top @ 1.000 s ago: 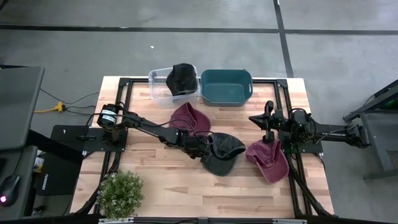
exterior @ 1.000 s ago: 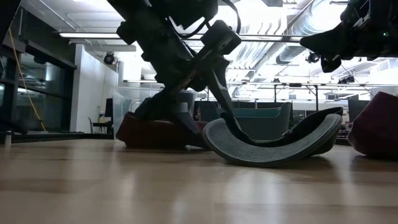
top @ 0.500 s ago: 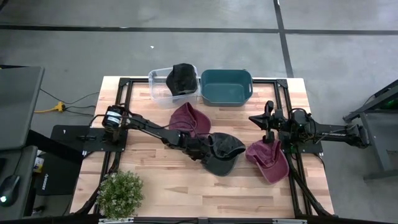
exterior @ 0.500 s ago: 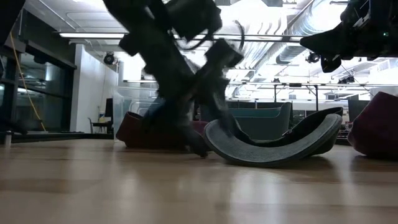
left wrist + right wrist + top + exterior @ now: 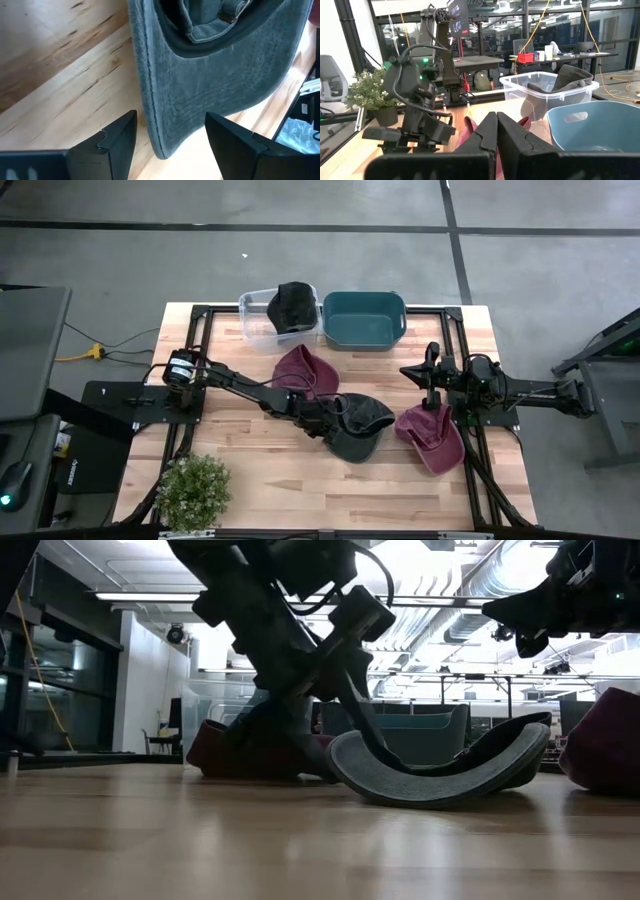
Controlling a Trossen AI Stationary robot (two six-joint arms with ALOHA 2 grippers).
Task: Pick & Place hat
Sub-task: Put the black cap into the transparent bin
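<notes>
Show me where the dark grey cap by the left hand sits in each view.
High view: dark grey cap at table centre, between two maroon caps.
Low view: its upturned brim lies centre-right on the wood.
Left wrist view: the brim fills the middle, its edge between the open fingers.
Right wrist view: not visible.
Shared landmark: the left hand, right beside the cap.

Lab: ceiling ducts (image 5: 470,590), desks (image 5: 475,61).

Left arm reaches low across the tabletop, its end effector (image 5: 170,137) with fingers spread apart; right end effector (image 5: 432,358) hangs raised, fingers pressed together.
</notes>
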